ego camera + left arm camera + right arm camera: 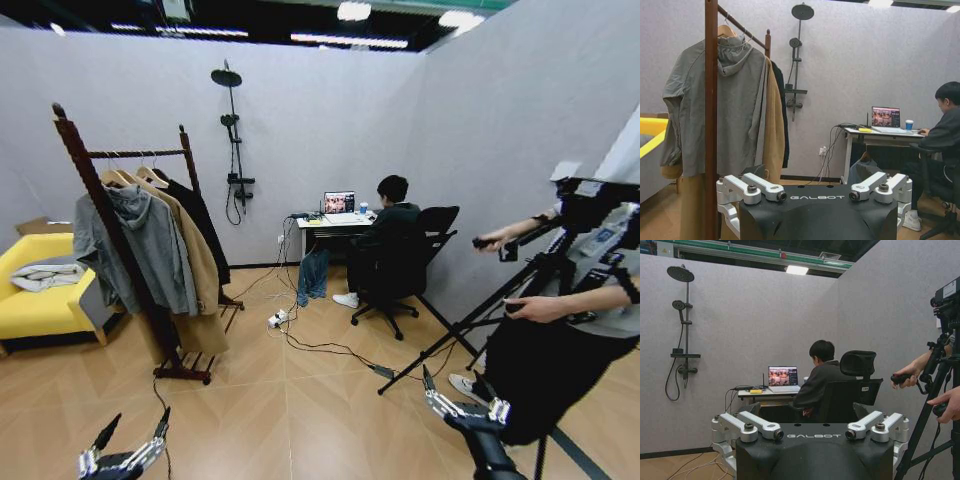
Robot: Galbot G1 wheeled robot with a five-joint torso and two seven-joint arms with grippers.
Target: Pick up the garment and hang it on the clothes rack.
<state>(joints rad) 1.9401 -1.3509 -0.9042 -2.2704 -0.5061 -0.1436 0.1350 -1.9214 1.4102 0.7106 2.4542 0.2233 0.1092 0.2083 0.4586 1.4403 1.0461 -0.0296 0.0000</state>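
The clothes rack (92,175) of dark red-brown wood stands on the floor at the left; its near post (711,100) rises close in front of the left wrist camera. The black garment (207,225) hangs at the rod's far end, behind a tan coat (200,275) and a grey hoodie (150,240). In the left wrist view only a dark strip of the garment (784,115) shows past the tan coat. My left gripper (135,430) is low at the bottom left, open and holding nothing. My right gripper (462,398) is low at the bottom right, also open.
A yellow sofa (40,310) with a pale garment (45,275) stands left of the rack. Cables and a power strip (277,320) lie on the floor. A person sits at a desk (335,222). Another person with a tripod (500,300) stands close on the right.
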